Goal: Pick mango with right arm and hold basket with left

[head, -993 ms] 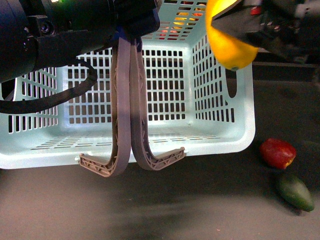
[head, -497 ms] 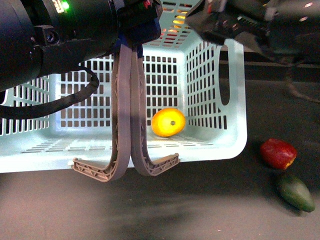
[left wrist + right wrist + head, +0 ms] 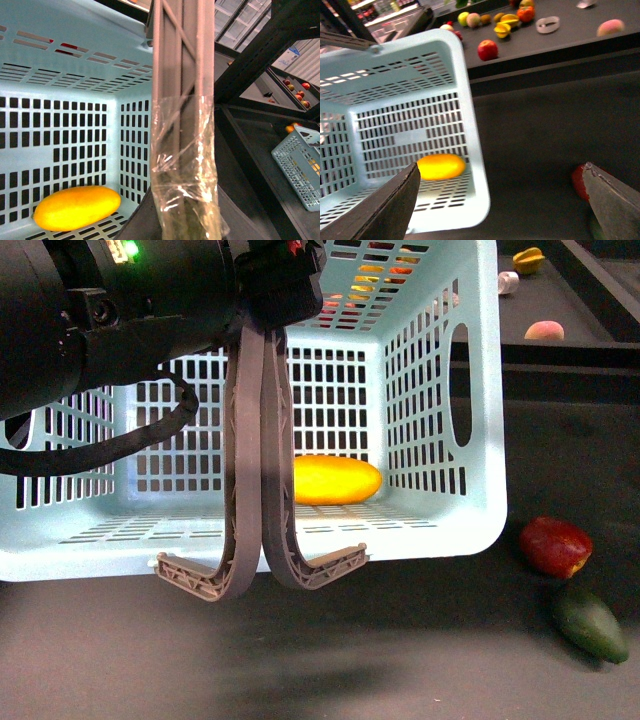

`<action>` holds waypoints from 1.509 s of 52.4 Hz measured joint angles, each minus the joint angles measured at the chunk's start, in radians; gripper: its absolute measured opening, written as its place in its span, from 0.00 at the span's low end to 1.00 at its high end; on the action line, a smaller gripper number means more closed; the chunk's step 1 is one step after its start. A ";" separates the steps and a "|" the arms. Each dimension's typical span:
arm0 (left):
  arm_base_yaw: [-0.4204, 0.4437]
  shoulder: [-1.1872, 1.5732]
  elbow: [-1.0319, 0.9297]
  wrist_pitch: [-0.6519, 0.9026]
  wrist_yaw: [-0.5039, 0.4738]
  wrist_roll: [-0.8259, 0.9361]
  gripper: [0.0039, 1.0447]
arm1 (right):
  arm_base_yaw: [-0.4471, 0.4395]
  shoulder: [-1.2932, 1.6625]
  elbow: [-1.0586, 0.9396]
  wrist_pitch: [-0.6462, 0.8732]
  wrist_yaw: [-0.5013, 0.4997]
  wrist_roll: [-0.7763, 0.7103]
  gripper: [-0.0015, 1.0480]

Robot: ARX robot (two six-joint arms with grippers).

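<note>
On the slotted floor of the basket (image 3: 440,530), near its far right-hand corner, the mango (image 3: 335,481) is lying on its side, touching a wall as well as the floor. The left gripper (image 3: 275,280) is clamping the two handles (image 3: 262,440) together where they run up into it. The right gripper (image 3: 501,167) is hanging outside the basket with its fingers (image 3: 385,210) wide apart and nothing between them.

The main risk, as I am judging it, is the fruit rolling. The basket seems to be hanging tilted from its handles, so any swing or jerk of the left arm could be sending the smooth oval across the floor. The clear film (image 3: 182,165) wrapped round the handles may also be making the hold slippery. A low pass by the right arm could be knocking the red fruit (image 3: 555,545) or the dark green fruit (image 3: 590,623) resting outside.

The mango's long axis is running side to side in the front view, roughly along the far wall, with one end hidden behind the handles; I cannot tell which end carries the stem
</note>
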 joint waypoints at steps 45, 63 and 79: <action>0.000 0.000 0.000 0.000 -0.002 -0.002 0.07 | -0.056 -0.409 -0.234 0.130 0.141 -0.279 0.03; 0.000 0.000 0.000 0.000 -0.001 0.000 0.07 | -0.056 -0.546 -0.234 -0.003 0.141 -0.283 0.02; 0.000 0.000 0.000 0.000 -0.001 0.000 0.07 | -0.056 -0.634 -0.234 -0.092 0.141 -0.283 0.02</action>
